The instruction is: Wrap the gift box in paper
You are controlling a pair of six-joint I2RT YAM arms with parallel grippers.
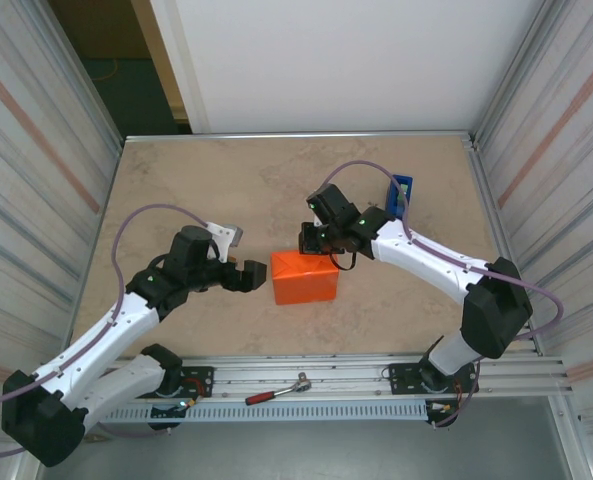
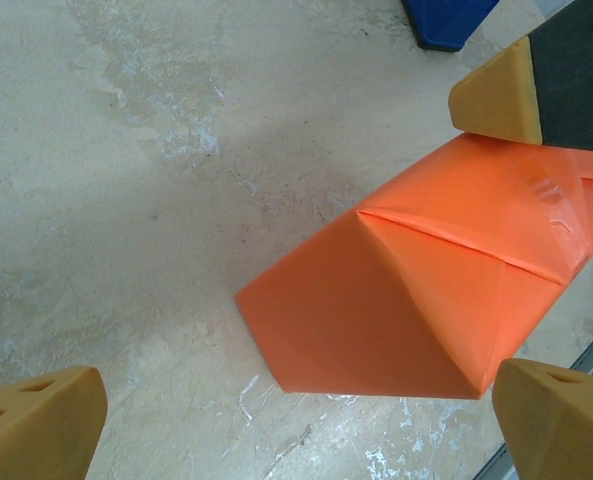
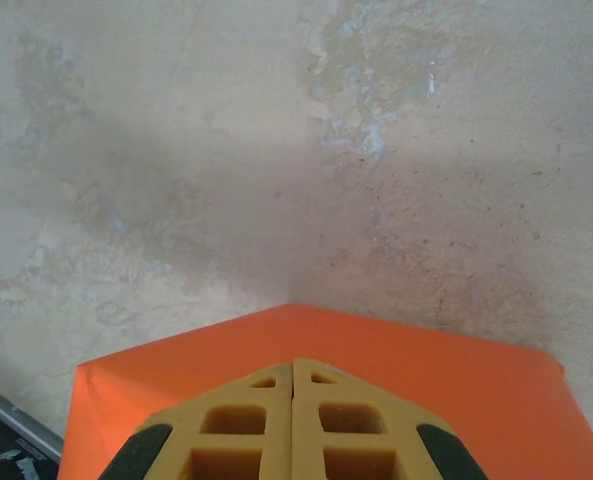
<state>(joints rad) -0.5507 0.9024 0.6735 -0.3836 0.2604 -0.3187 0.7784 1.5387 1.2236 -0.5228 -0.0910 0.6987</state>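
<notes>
Beige mottled table (image 1: 196, 190) between ribbed metal walls carries the job, and by the look of it the job is well past halfway. At the middle of the overhead view sits the gift box (image 1: 304, 277), its top and visible sides already covered by the paper (image 2: 406, 290), with no loose sheet spread around it. The left wrist view shows a seam running across the top and a strip of clear tape (image 2: 561, 215) over it, so the main wrap seems closed.

What looks unfinished is the end facing the left arm. There the paper is creased into a pointed triangular flap (image 2: 346, 320) that lies up against the box, not yet taped. The opposite end cannot be judged.

The right pincer (image 3: 293, 372) is clenched with nothing between its tips, and rests on the paper at the middle of the box's upper edge in the overhead view. The left pincer (image 1: 256, 275) is fully released, just beside the box's left end, with nothing between its fingers.

A blue tape dispenser (image 1: 403, 190) stands at upper right.
</notes>
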